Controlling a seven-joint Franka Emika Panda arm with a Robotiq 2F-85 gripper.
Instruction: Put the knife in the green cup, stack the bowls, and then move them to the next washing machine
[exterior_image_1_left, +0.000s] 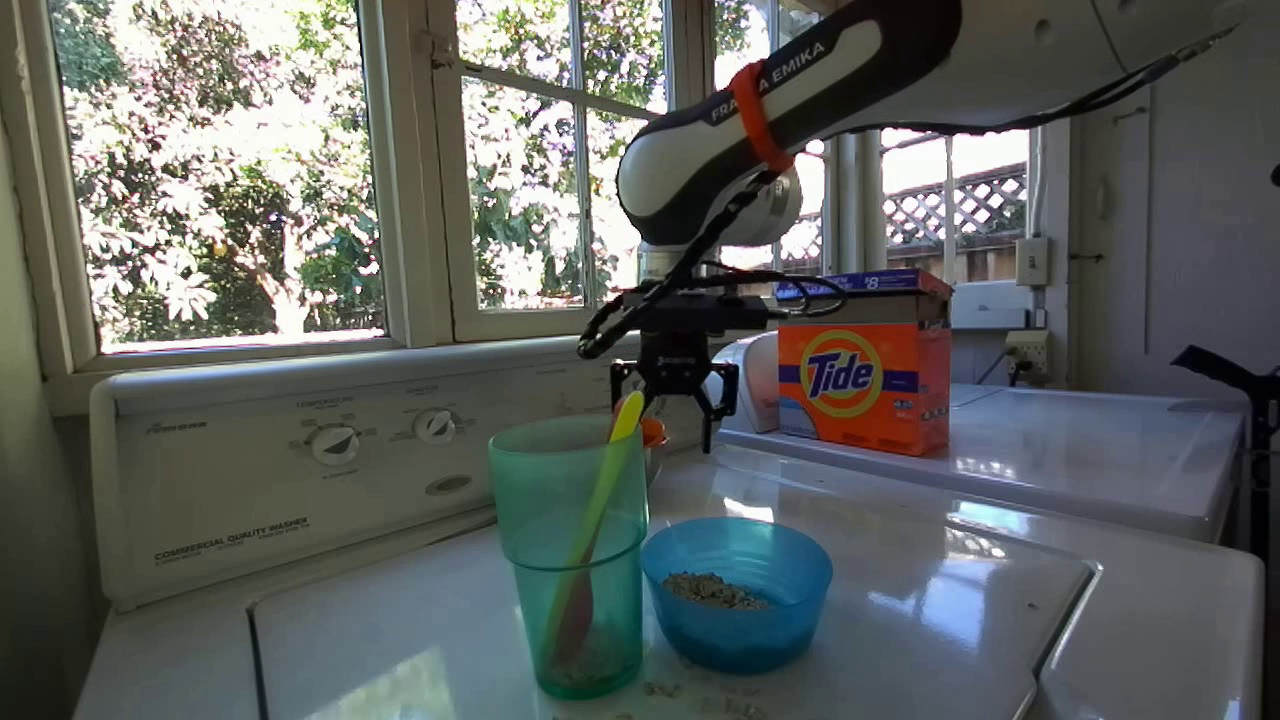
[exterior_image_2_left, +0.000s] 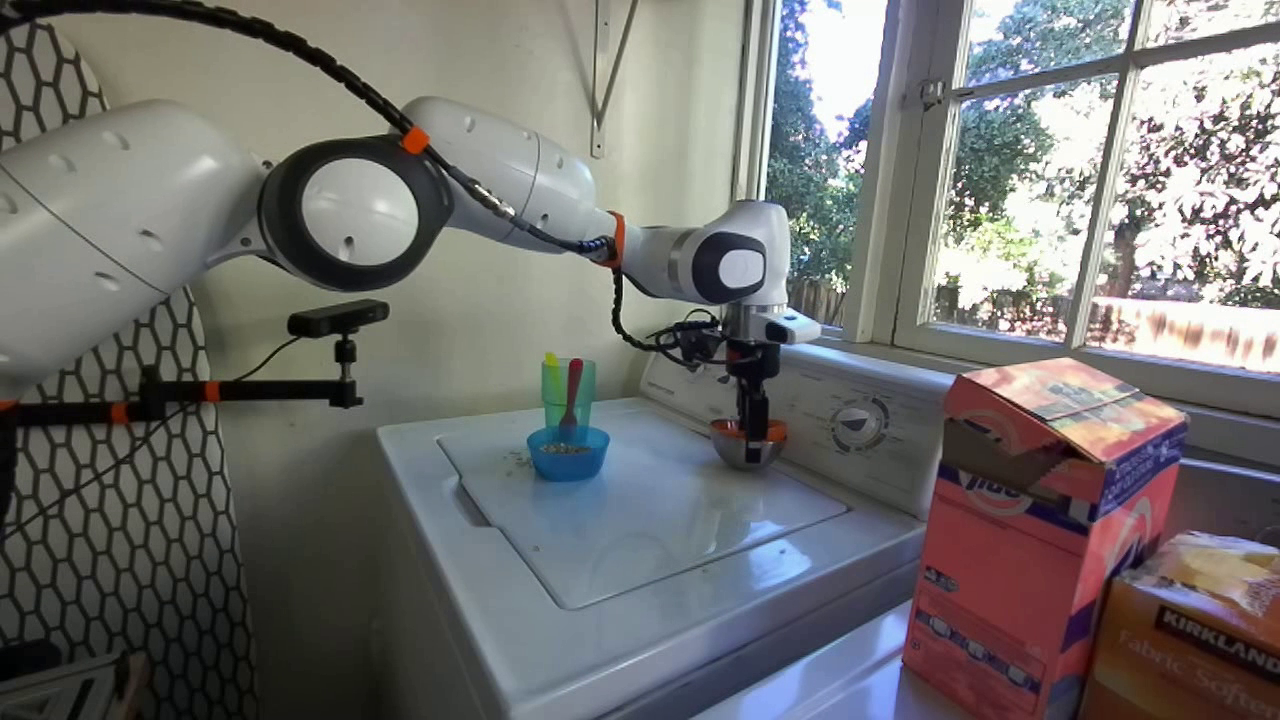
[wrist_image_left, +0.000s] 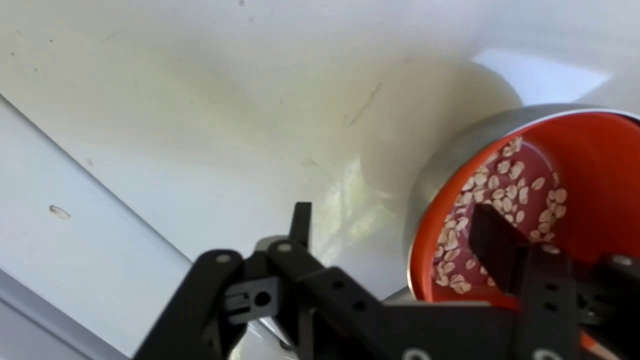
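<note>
The yellow-green knife (exterior_image_1_left: 612, 470) leans inside the green cup (exterior_image_1_left: 535, 570), which stands upright on the washer's lid. A reddish utensil (exterior_image_2_left: 572, 388) is in the cup too. Near the control panel, an orange bowl (wrist_image_left: 600, 185) sits inside a metal bowl (exterior_image_2_left: 733, 456); oats lie on its bottom. My gripper (wrist_image_left: 396, 230) points down there, open, with one finger over the orange bowl's inside and the other outside both rims. Gaps show between the fingers and the near bowl wall. In an exterior view the cup partly hides the gripper (exterior_image_1_left: 663, 428) and these bowls.
A light-blue bowl (exterior_image_1_left: 740, 640) holding oats stands close beside the cup, with crumbs on the lid (exterior_image_2_left: 640, 530) around it. The control panel (exterior_image_1_left: 250, 480) rises behind the bowls. On the neighbouring washing machine (exterior_image_1_left: 1080, 430) stand a Tide box (exterior_image_2_left: 1030, 560) and a Kirkland box (exterior_image_2_left: 1190, 640).
</note>
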